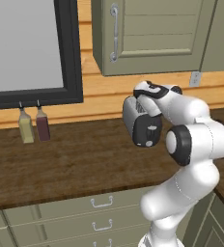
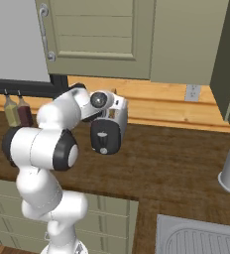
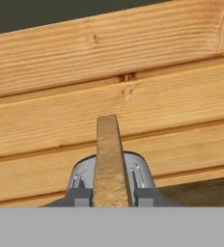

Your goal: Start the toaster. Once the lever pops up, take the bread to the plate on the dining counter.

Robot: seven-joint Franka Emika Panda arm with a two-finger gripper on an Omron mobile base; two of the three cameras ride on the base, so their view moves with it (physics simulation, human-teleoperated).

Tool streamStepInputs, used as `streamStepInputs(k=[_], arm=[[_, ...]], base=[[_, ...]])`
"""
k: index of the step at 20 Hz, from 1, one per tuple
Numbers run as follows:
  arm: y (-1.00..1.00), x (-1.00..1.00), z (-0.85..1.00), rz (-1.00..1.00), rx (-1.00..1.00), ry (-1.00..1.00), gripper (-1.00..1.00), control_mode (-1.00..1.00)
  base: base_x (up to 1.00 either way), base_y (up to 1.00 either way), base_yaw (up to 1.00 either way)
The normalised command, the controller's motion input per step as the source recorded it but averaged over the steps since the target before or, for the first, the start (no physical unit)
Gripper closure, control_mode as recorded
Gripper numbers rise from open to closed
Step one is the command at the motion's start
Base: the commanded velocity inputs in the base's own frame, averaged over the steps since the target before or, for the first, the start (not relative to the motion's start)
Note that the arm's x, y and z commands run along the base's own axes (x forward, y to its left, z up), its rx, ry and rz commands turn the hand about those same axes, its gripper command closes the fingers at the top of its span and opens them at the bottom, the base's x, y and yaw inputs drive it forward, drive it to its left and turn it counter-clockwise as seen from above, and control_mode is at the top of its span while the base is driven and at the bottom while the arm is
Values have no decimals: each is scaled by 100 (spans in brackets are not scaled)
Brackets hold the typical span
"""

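The pincer (image 3: 112, 195) is clamped on the bread (image 3: 110, 159), seen edge-on in the hand view as a tan slice standing between the two grey fingers (image 3: 80, 195), one on each side. Just behind it the rounded silver top of the toaster (image 3: 138, 169) shows, and beyond that the plank wall (image 3: 133, 87).

From the base views the toaster (image 1: 142, 123) sits on the dark wood table (image 1: 65, 159) near the wall, its black end panel toward the cameras; the white arm's wrist (image 2: 99, 101) lies over its top and hides the slots, so how far the slice has come clear of them is hard to say. Two bottles (image 1: 34, 126) stand close together to the left, under a dark-framed window (image 1: 32, 48). A sage-green wall cabinet (image 1: 152, 34) hangs above.
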Motion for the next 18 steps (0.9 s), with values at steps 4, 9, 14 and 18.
streamStepInputs(k=[4, 9, 14, 18], arm=[[0, -14, 10, 0, 0, -2, 100, -100], [0, -28, 40, 0, 0, 0, 100, -100], [0, -77, 60, 0, 0, 0, 100, -100], [0, -83, 88, 0, 0, 11, 100, -100]], base=[[0, 0, 0], [0, 0, 0], [0, 0, 0], [0, 0, 0]])
